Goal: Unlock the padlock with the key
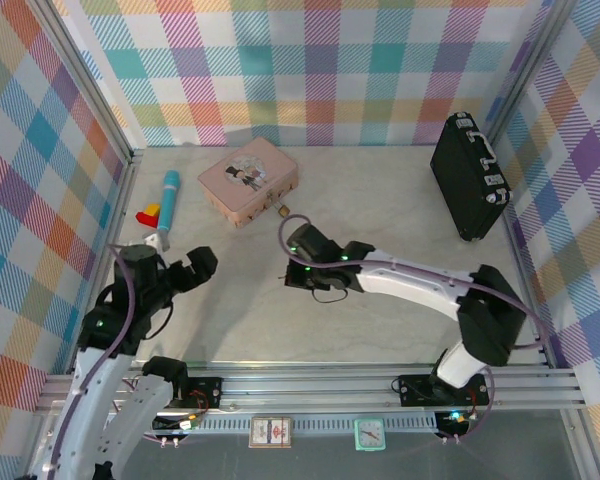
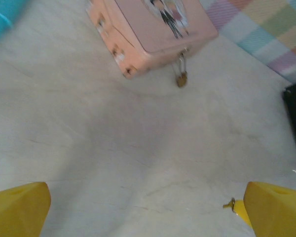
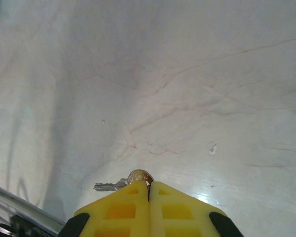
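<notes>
Right gripper (image 3: 149, 183): my yellow fingers are pressed together, clamped on the round head of a small thin grey metal key (image 3: 111, 186), low over the pale marbled table (image 1: 380, 200)
Left gripper (image 2: 147, 197): my other fingers stand wide apart, holding nothing
Black hard case (image 1: 468, 178): shut, standing on edge at far right, contents hidden
Pink rectangular tin (image 1: 248, 180): lid down, contents hidden
Tiny brass padlock with silver shackle (image 1: 283, 210): hooked through the tin's clasp, lying well to the back of my right fingertips; my right arm is nearer
Key axis: blade sticks out sideways, across my fingers; I judge it must swing toward the padlock's base
</notes>
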You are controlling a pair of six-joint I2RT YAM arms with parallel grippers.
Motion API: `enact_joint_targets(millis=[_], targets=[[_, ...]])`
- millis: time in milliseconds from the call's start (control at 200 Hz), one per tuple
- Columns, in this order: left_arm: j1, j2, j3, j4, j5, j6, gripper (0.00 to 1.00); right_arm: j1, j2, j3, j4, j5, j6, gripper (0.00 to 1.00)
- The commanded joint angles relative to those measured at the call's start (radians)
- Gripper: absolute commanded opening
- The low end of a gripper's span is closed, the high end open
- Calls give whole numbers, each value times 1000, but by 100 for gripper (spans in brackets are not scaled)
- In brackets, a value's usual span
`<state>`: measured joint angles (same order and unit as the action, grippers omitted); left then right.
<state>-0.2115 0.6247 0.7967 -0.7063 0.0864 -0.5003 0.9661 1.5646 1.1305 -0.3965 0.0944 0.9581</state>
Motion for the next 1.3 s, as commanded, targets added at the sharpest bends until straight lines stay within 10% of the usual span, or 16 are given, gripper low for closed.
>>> enact_joint_targets(millis=[0, 555, 1135, 1295], targets=[[-17, 57, -43, 175, 183, -97, 99, -47, -110, -83, 140, -2, 25, 0], [-445, 544, 91, 666, 144, -205, 72, -218, -288, -290, 387, -153, 91, 0], [-499, 680, 153, 646, 141, -176, 36, -247, -300, -256, 317, -260, 197, 0], [-502, 676, 145, 621, 107, -176, 40, -247, -308, -256, 312, -248, 184, 0]])
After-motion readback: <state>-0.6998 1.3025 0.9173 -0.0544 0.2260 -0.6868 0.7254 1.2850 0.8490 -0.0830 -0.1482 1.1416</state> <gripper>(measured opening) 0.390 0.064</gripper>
